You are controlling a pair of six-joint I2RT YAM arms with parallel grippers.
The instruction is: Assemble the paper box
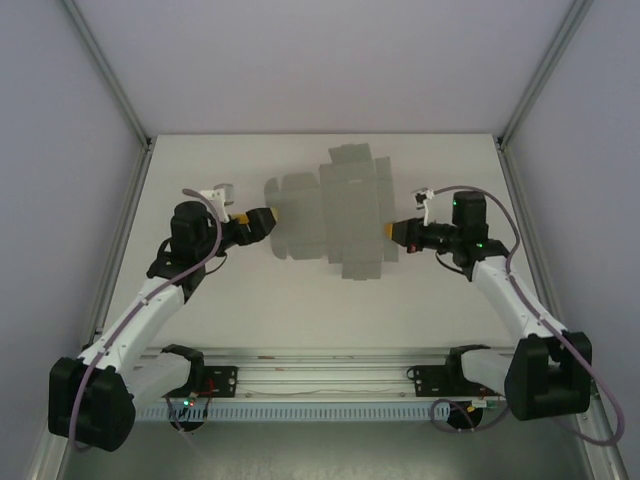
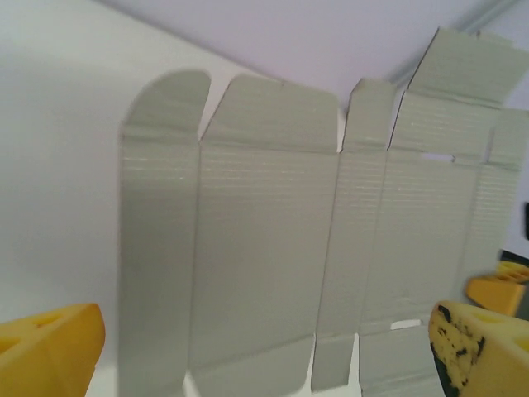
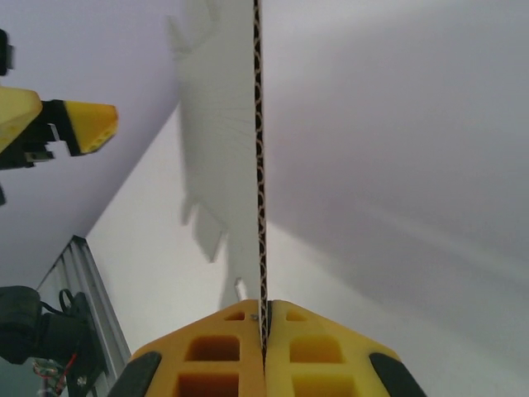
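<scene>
While the right gripper (image 1: 392, 230) is clamped on the right edge of the paper box (image 1: 335, 215), the overhead view shows the left gripper (image 1: 264, 221) at the sheet's opposite edge, the two facing each other. The box is an unfolded flat grey sheet with flaps, over the middle of the white table (image 1: 300, 300). Bare table lies all round it, widest toward the arm bases.

From the left wrist, the two yellow fingers (image 2: 50, 347) stand far apart at the lower corners, released and gripping nothing. The sheet spreads ahead between them, panels and flaps side by side. Its far flaps rise against the back wall (image 2: 331, 33), so that side seems lifted. Whether the near edge touches the fingers I cannot tell. A second yellow tip (image 2: 496, 291) shows at the sheet's far right.

From the right wrist, the yellow fingers (image 3: 207, 351) are squeezed together on the sheet, seen edge-on as a thin corrugated line running straight up. A left finger (image 3: 78, 126) hangs apart, upper left. Open room lies on both faces.
</scene>
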